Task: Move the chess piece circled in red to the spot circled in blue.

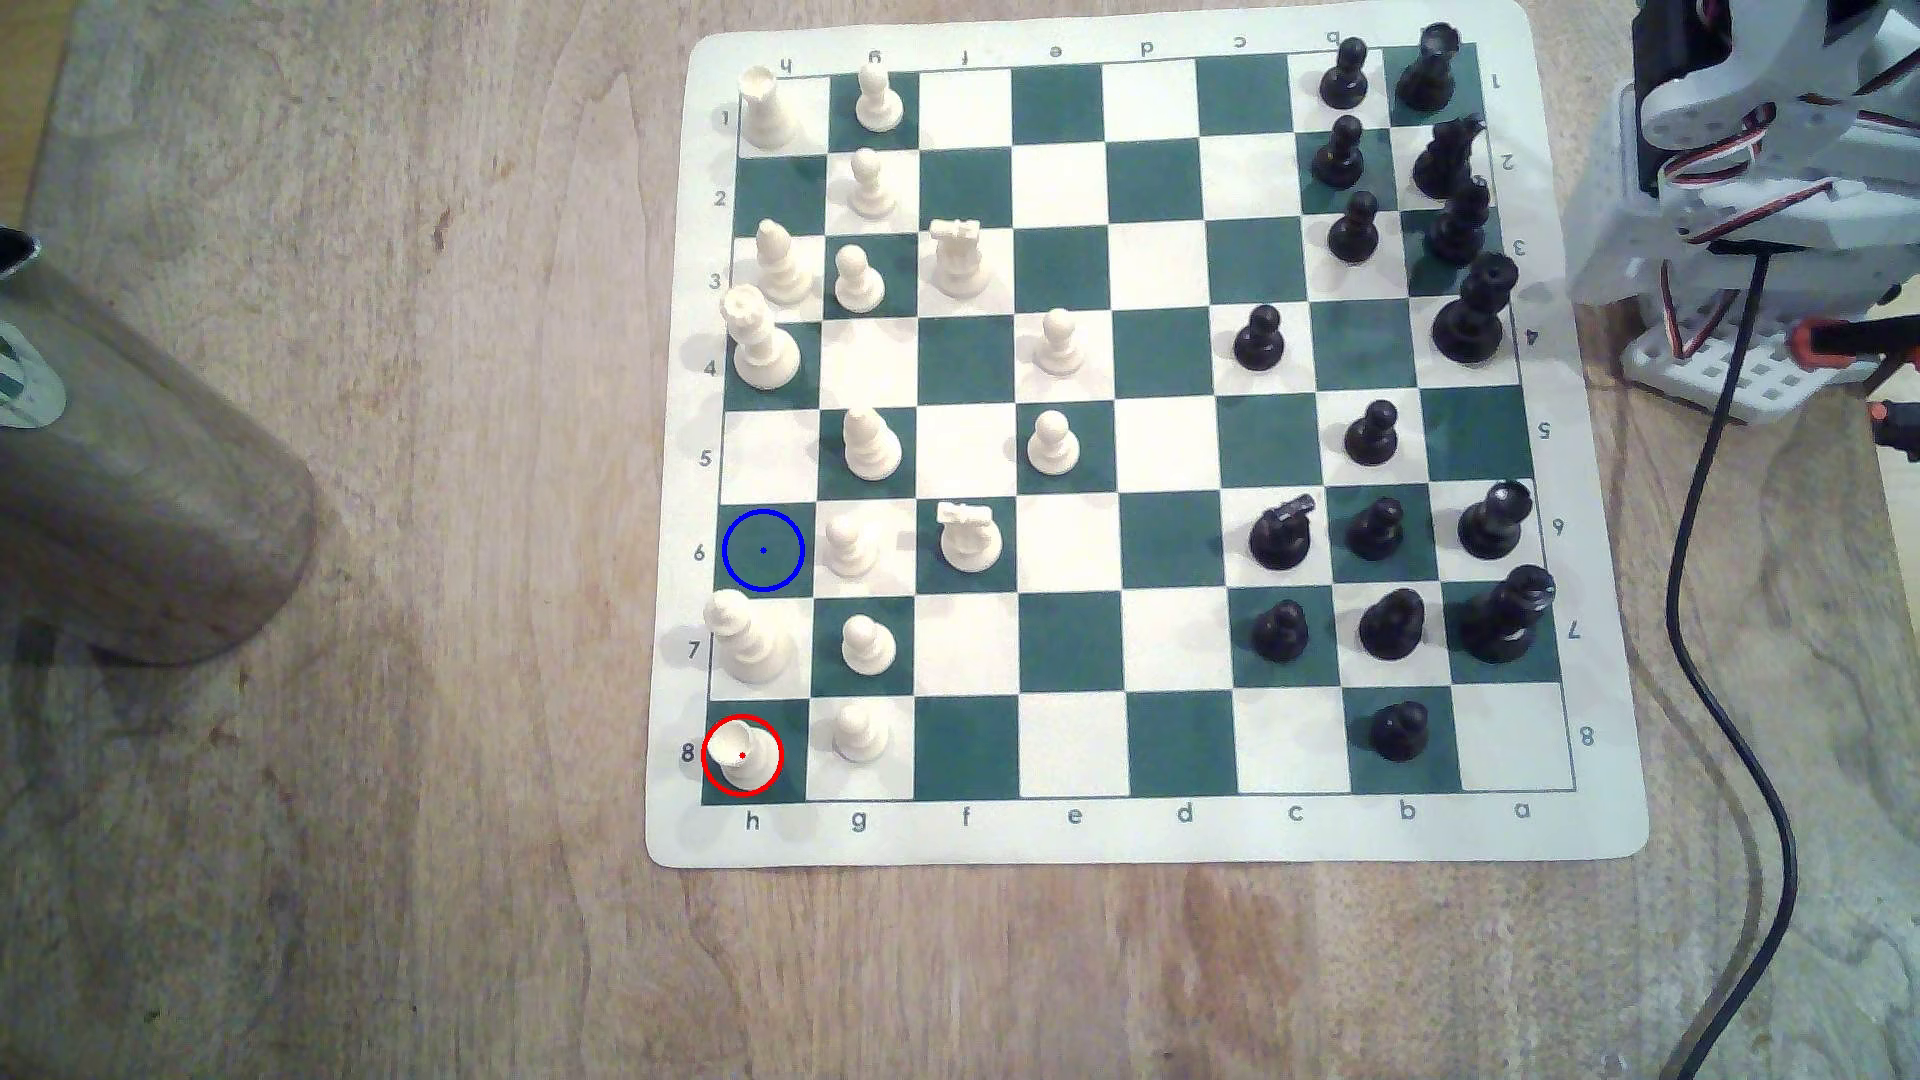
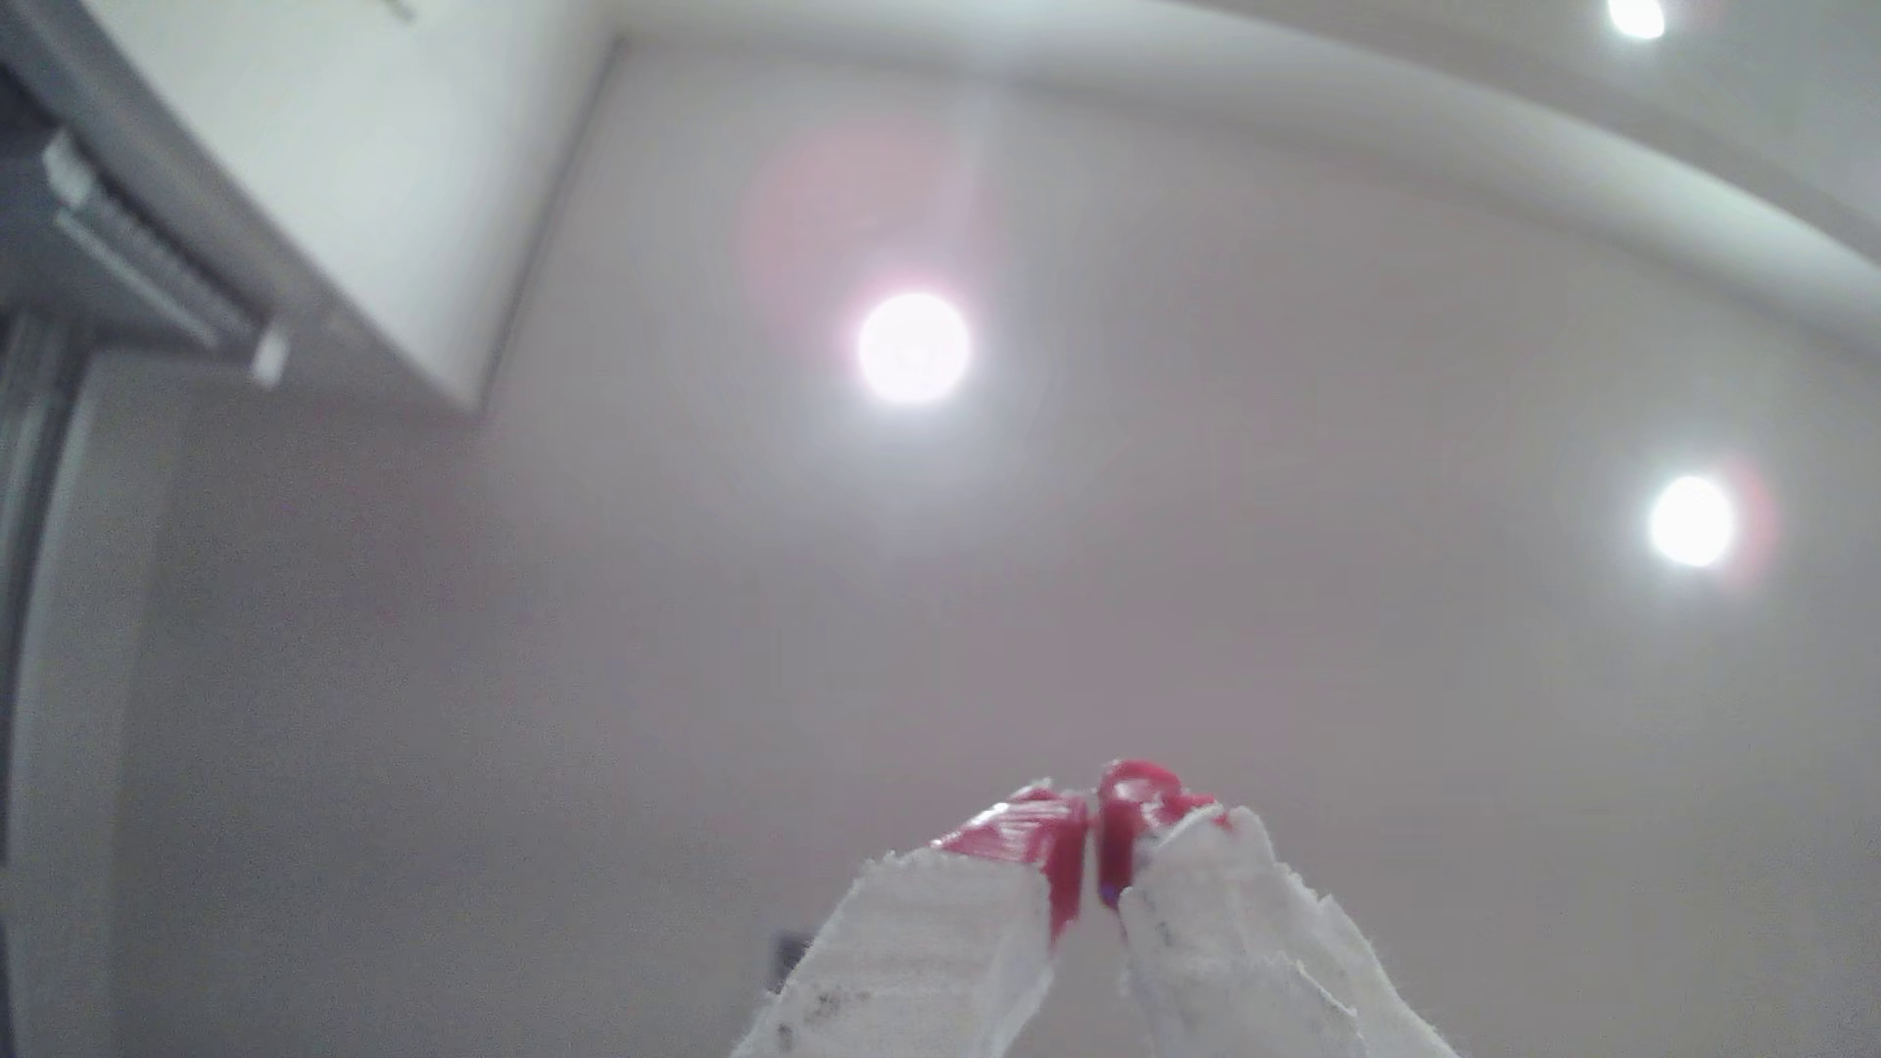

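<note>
rook [image 1: 743,752] sits upright on the green corner sq h8, inside the red ring, at the exterior view's lower left of the board [image 1: 1143,831]. target spot [image 1: 763,550] is the green sq h6 w/ blue ring + dot, bare, same file, w/ one sq between them. that between sq (h7) holds a taller tiered cream piece [image 1: 744,636], so judging from this the rook prob needs lifting over it, not sliding. pawns [image 1: 860,731] stand just beside on the g file, so approach looks tight on that side; the board-edge side is free.

arm [image 1: 1756,197] is folded up off the board at the exterior view's upper right, well apart from the rook, likely a rest pose. fits w/ wrist view: cam looks up at ceiling lights [image 2: 913,347], w/ gripper [image 2: 1094,844] pointing up, red tips together w/ only a thin seam, nothing held. pick not yet begun. black cable [image 1: 1704,582] trails down the table beside the board, clear of the pieces.
</note>
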